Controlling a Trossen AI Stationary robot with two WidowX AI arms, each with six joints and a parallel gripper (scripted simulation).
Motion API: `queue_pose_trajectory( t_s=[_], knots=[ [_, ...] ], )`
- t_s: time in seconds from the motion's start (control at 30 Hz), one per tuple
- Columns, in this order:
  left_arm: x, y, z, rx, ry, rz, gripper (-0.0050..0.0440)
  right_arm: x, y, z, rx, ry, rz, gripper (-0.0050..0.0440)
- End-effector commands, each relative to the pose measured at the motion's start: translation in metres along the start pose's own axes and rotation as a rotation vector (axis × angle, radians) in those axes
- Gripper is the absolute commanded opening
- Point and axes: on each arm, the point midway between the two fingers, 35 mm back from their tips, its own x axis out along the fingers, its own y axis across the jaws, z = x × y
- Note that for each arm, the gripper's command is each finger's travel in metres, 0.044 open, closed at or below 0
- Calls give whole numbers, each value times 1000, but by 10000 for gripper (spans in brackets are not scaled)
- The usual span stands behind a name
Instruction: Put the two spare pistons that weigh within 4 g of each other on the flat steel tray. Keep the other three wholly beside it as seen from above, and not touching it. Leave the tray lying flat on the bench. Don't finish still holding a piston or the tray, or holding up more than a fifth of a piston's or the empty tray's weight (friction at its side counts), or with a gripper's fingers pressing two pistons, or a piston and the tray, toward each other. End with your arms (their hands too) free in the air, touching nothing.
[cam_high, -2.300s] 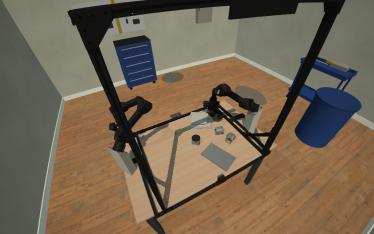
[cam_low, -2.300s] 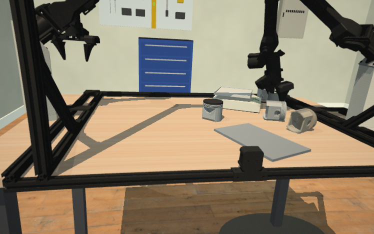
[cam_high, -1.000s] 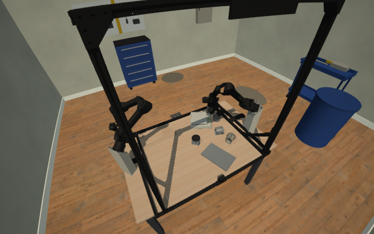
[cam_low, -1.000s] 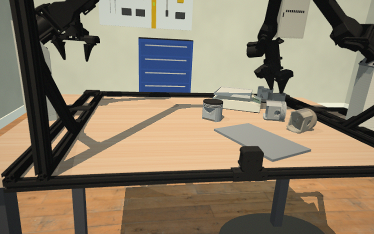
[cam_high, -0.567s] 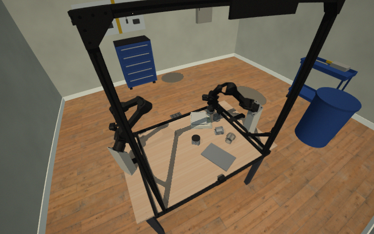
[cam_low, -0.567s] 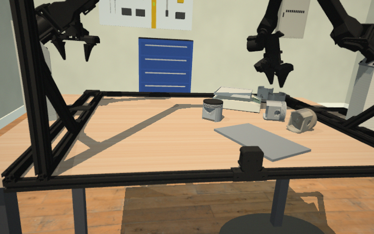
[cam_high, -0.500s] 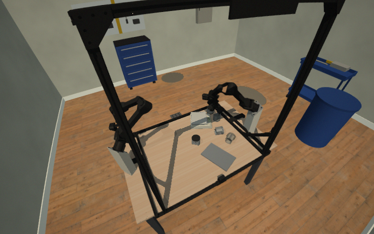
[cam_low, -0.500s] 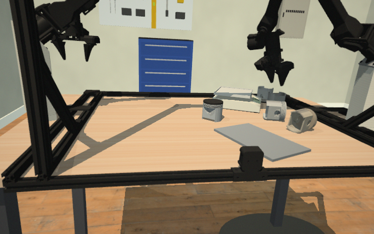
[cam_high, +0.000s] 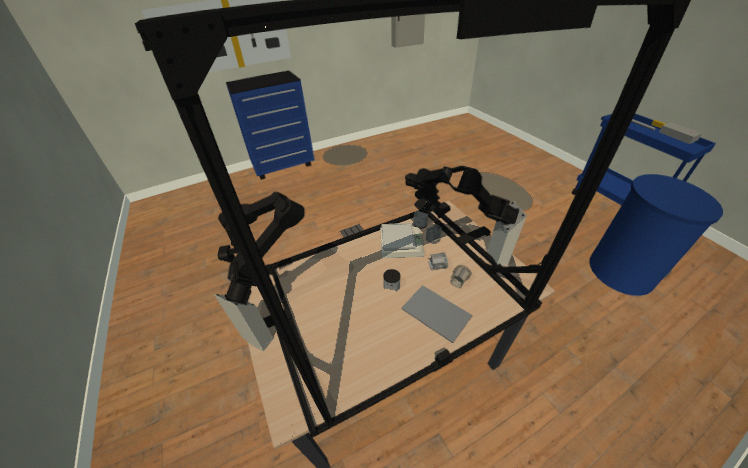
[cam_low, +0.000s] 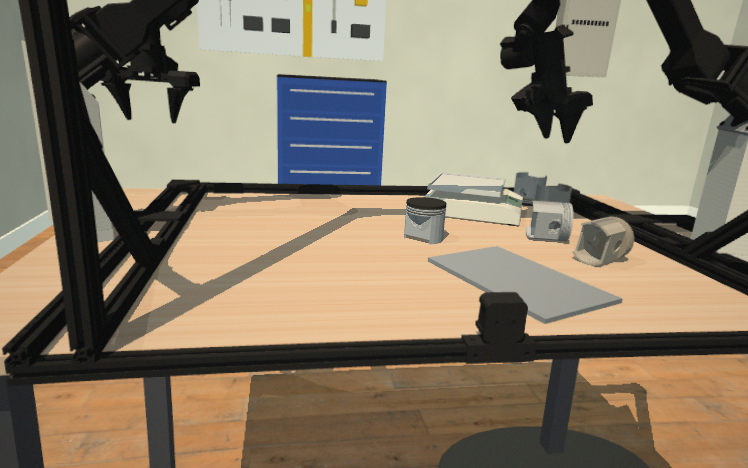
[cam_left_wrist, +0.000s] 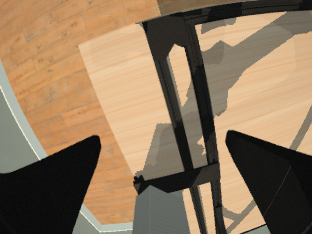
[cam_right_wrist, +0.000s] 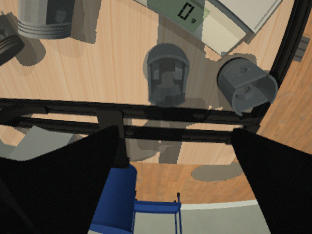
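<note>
The steel tray (cam_high: 436, 312) (cam_low: 524, 281) lies flat with no piston on it. A dark-topped piston (cam_high: 391, 280) (cam_low: 424, 221) stands upright left of the scale's front. Two pistons lie on their sides: a grey one (cam_high: 438, 261) (cam_low: 550, 221) (cam_right_wrist: 45, 17) and a tan-grey one (cam_high: 460, 275) (cam_low: 601, 241) (cam_right_wrist: 9, 37). Two more stand crown down beside the scale: one (cam_high: 433, 232) (cam_low: 556, 192) (cam_right_wrist: 167, 75) nearer the front, one (cam_high: 420, 219) (cam_low: 529, 186) (cam_right_wrist: 247, 85) farther back. My right gripper (cam_low: 557, 139) (cam_right_wrist: 176, 133) is open and empty above these two. My left gripper (cam_low: 152, 119) (cam_left_wrist: 164, 139) is open, high at the left side.
The scale (cam_high: 405, 252) (cam_low: 474, 209) (cam_right_wrist: 222, 30) has an empty pan; its display reads 0 in the right wrist view. Black frame rails edge the table. A black camera block (cam_high: 442, 355) (cam_low: 501, 317) sits on the front rail near the tray.
</note>
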Motion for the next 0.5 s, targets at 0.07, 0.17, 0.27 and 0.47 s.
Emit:
queue_pose_trajectory(
  t_s=[0.07,0.17,0.27,0.47],
  knots=[
    [0,0,0,0,-1,-2,440,-5,0,1,43,-23,5,378],
    [0,0,0,0,-1,-2,440,-5,0,1,120,-43,16,378],
    [0,0,0,0,-1,-2,440,-5,0,1,196,-63,27,378],
    [0,0,0,0,-1,-2,440,-5,0,1,299,-90,41,378]
  ],
)
